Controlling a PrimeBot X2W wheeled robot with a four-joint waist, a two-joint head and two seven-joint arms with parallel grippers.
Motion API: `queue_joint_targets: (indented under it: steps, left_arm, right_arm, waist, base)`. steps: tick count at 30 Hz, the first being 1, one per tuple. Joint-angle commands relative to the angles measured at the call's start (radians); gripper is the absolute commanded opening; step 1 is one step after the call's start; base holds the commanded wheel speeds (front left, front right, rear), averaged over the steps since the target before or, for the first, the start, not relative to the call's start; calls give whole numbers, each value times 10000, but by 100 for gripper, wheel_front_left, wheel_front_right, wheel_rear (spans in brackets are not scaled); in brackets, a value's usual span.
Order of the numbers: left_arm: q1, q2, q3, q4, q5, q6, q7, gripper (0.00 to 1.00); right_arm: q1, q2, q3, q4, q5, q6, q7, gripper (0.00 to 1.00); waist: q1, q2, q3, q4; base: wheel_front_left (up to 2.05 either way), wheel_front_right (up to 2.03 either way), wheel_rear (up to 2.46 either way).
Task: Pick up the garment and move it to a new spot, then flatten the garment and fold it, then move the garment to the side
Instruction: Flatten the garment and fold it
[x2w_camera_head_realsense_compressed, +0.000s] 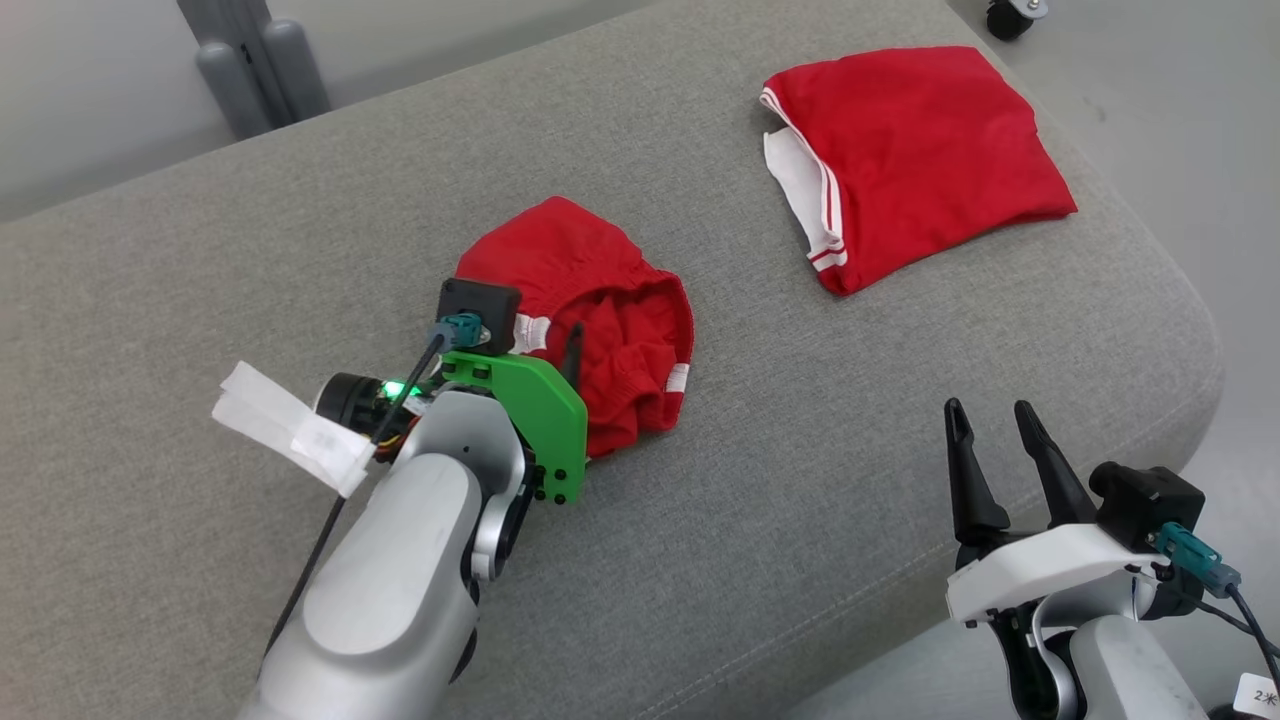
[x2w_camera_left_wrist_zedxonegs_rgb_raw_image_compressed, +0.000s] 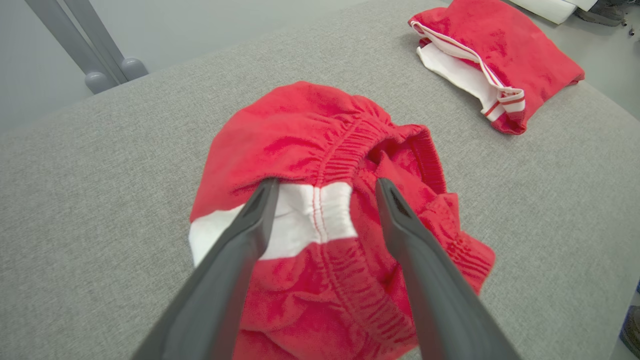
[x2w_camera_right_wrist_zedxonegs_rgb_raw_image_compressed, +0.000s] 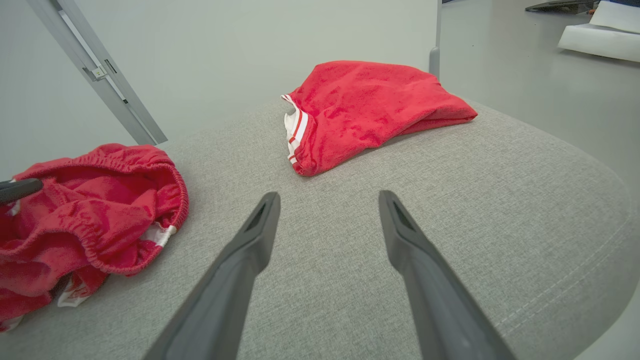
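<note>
**Beneath the left tool: a crumpled red garment, not yet gripped**

Directly beneath the left tool (x2w_camera_left_wrist_zedxonegs_rgb_raw_image_compressed: 325, 184) lies the crumpled red garment (x2w_camera_head_realsense_compressed: 600, 300), bunched on the grey padded seat (x2w_camera_head_realsense_compressed: 800, 450). This tool is spread fully wide and has hold of nothing. Its two fingers straddle the white patch (x2w_camera_left_wrist_zedxonegs_rgb_raw_image_compressed: 305, 220) beside the gathered elastic waistband (x2w_camera_left_wrist_zedxonegs_rgb_raw_image_compressed: 350, 145), one tip at each side. I cannot tell whether the tips touch the cloth or hang just above it. The right tool (x2w_camera_head_realsense_compressed: 988, 407) is equally wide apart and empty, hovering over the seat well off to the right of the left one. Beyond the right tool, towards the seat's far edge, rests a second red garment (x2w_camera_head_realsense_compressed: 920, 150), folded, with white striped trim.

The step in hand looks like the first pick-up. To do it well, I would press the fingers down far enough to gather more than one layer. They should close on the thick waistband rather than on loose fabric, since the elastic seam should resist slipping. Lift straight up before travelling so the cloth clears the seat, and keep the new spot apart from the folded piece.
</note>
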Motion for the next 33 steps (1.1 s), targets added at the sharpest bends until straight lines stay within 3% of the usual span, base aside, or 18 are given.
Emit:
queue_joint_targets:
  steps: [1,8,9,11,17,20,24,26,33]
  left_arm:
    - [-72,180,94,-84,42,146,11,100]
    - [420,603,166,-434,-14,363,284,100]
    - [470,629,157,-451,-54,337,326,86]
    - [508,658,92,-485,-102,233,313,0]
    - [404,298,162,-368,-504,-154,-415,0]
    - [60,-24,359,-605,-1124,-609,-1200,0]
    - [-568,-255,448,-1178,-2768,-1729,-2166,0]
    - [-977,-293,170,-1660,-3769,-2058,-2745,0]
    - [-2496,-266,-973,-2930,-6196,-2334,-4635,0]
  right_arm:
    - [-67,21,-23,39,25,1,-84,100]
    - [-114,31,-56,113,-69,1,-106,100]
    - [-142,29,-24,122,-71,1,-98,100]
    - [-179,25,33,129,-82,1,-70,100]
    - [-236,-47,121,101,-92,1,10,100]
    - [-231,-99,117,66,-92,1,61,100]
    - [-64,-151,70,62,-118,1,82,100]
    - [-28,-151,92,57,-129,1,113,100]
    - [65,-162,-13,-42,-172,1,171,100]
  waist:
    - [0,-1,140,-130]
    - [0,-1,53,119]
    - [0,-1,36,144]
    - [0,-1,-11,199]
    - [0,-1,-120,258]
    - [0,-1,-175,259]
    - [0,-1,-284,288]
    - [0,-1,-339,260]
    - [0,-1,-408,516]
  base:
    - [0,0,0]
    - [0,0,0]
    - [0,0,0]
    - [0,0,0]
    - [0,0,0]
    - [0,0,0]
    - [0,0,0]
    - [0,0,0]
    - [0,0,0]
